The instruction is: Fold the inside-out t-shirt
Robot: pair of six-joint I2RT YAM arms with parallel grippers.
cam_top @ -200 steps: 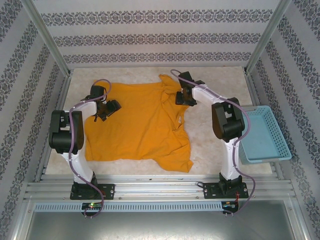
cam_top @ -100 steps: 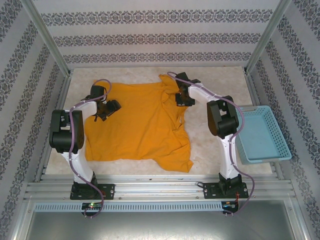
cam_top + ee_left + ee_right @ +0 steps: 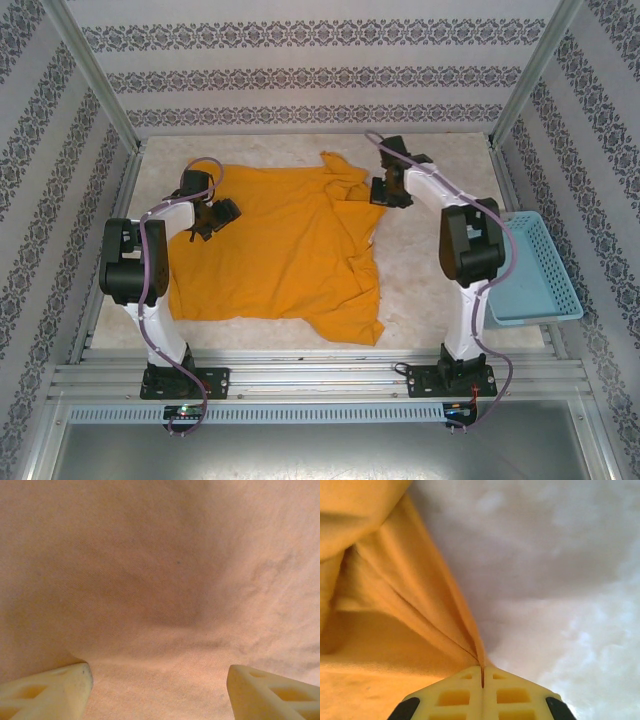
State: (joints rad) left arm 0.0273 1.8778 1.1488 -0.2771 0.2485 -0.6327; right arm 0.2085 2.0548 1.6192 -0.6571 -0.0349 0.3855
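We count one t-shirt lying mid-table and one basket at 3 o'clock. There are two grippers: the left gripper stands spread over the cloth at the shirt's 10 o'clock, and the right gripper pinches its edge at 2 o'clock. The table is pale and marbled, and the walls are patterned.

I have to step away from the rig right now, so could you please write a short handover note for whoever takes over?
Left gripper: jaws open, low over the left side of the t-shirt, gripping nothing.
Right gripper: jaws shut on a fold of the t-shirt at its far right edge.
T-shirt: spread mostly flat on the table, right side rumpled.
Done: no fold made yet.
Left: the whole fold.
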